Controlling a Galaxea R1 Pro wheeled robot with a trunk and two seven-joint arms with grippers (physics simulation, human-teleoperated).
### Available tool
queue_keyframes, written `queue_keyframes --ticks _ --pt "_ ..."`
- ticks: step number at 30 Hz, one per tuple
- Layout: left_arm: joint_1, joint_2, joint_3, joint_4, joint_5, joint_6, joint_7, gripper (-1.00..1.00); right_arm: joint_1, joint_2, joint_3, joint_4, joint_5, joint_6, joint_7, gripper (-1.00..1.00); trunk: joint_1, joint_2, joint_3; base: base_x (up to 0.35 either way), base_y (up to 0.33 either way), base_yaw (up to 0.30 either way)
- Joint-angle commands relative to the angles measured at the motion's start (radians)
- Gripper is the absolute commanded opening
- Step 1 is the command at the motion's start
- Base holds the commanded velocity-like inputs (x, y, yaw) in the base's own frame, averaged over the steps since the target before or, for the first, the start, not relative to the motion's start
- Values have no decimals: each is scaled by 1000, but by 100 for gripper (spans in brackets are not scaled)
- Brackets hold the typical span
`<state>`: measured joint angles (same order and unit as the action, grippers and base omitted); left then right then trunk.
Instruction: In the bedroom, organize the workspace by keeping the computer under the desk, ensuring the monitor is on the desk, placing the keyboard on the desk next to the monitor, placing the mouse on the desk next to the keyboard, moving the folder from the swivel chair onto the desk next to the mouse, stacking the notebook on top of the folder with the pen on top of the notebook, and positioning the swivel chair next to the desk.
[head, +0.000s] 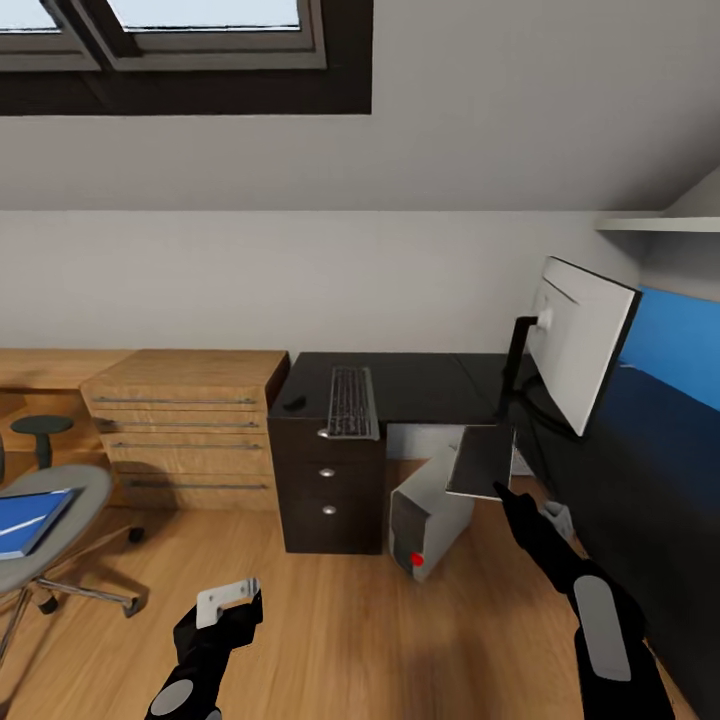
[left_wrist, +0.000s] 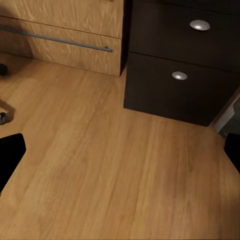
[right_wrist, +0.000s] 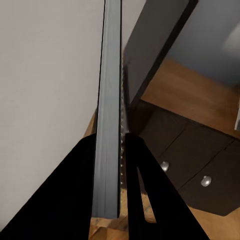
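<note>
My right gripper (head: 503, 490) is shut on a thin dark notebook (head: 482, 460), held up in front of the black desk (head: 430, 380). The right wrist view shows the notebook (right_wrist: 109, 125) edge-on between the fingers (right_wrist: 75, 190). On the desk lie a grey keyboard (head: 351, 402) and a small black mouse (head: 293, 403), with the white monitor (head: 580, 345) at the right end. The white computer (head: 430, 510) stands tilted on the floor under the desk. A blue folder (head: 30, 520) rests on the grey swivel chair (head: 70, 500) at far left. My left gripper (head: 235, 600) hangs open and empty over the floor.
A wooden chest of drawers (head: 185, 420) stands left of the desk's dark drawer unit (head: 327, 490), whose drawers (left_wrist: 180, 75) show in the left wrist view. A dark armrest (head: 40, 430) is on the chair. A blue and dark surface (head: 670, 360) lines the right side. Wooden floor (head: 330, 620) lies ahead.
</note>
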<state>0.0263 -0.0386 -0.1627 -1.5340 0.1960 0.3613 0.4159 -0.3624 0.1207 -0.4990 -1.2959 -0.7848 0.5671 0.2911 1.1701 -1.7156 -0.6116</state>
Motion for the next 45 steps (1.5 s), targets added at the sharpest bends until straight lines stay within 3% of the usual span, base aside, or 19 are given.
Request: queue_keyframes --ticks 1,17,19,25,34,45 --pt "0 0 -1 -2 10 2 7 100 -1 1 8 -1 -6 9 5 -100 1 0 -1 322 123 0" --pt "0 0 -3 13 10 2 7 100 -1 3 119 56 -20 10 8 -100 1 0 -1 322 71 0" --pt "0 0 -3 14 10 2 7 100 -1 3 123 59 -33 11 8 -100 1 0 -1 322 6 0" --pt "0 0 -4 15 10 2 7 100 -1 6 128 66 -150 6 4 -100 1 0 -1 322 1 0" --pt "0 0 -4 10 11 2 6 100 -1 5 127 164 -184 -15 5 -100 1 0 -1 191 0 0" --pt "0 0 -4 8 12 3 6 100 -1 5 131 176 -185 -93 1 -100 1 0 -1 275 0 0"
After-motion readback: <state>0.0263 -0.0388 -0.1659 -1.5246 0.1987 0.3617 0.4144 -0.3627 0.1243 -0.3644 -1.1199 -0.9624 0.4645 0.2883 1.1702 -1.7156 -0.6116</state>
